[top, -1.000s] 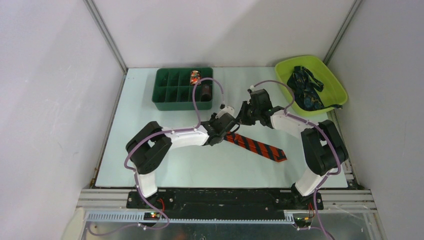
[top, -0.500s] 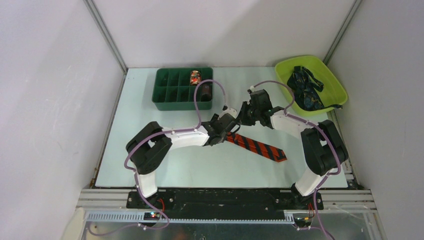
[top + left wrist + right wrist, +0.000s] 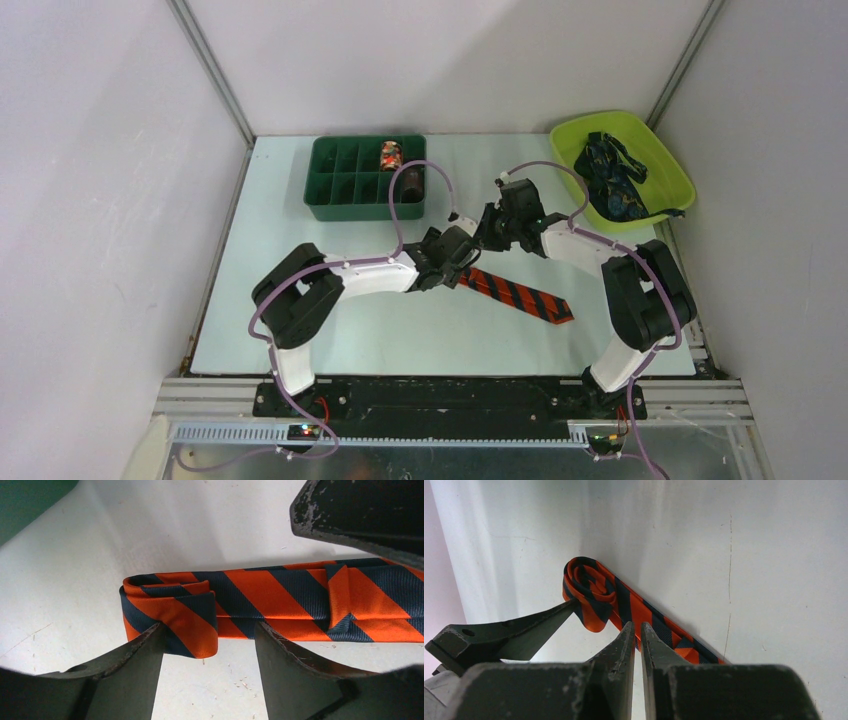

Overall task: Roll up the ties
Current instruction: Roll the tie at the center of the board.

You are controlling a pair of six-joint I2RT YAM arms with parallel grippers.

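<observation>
The loose roll (image 3: 170, 615) begun on the red-orange, dark-striped fabric necktie (image 3: 280, 595), lying on the pale table (image 3: 300, 330), may unwind, since the left gripper (image 3: 207, 645) keeps its jaws apart, not gripping it, and the right gripper (image 3: 637, 630) has its jaws together, empty.

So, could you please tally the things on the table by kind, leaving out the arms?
Partly rolled striped tie: 1
Navy tie heap: 1
Small rolls: 2, patterned roll, dark roll
Containers: 2, green organiser, lime bin
Total: 6
</observation>
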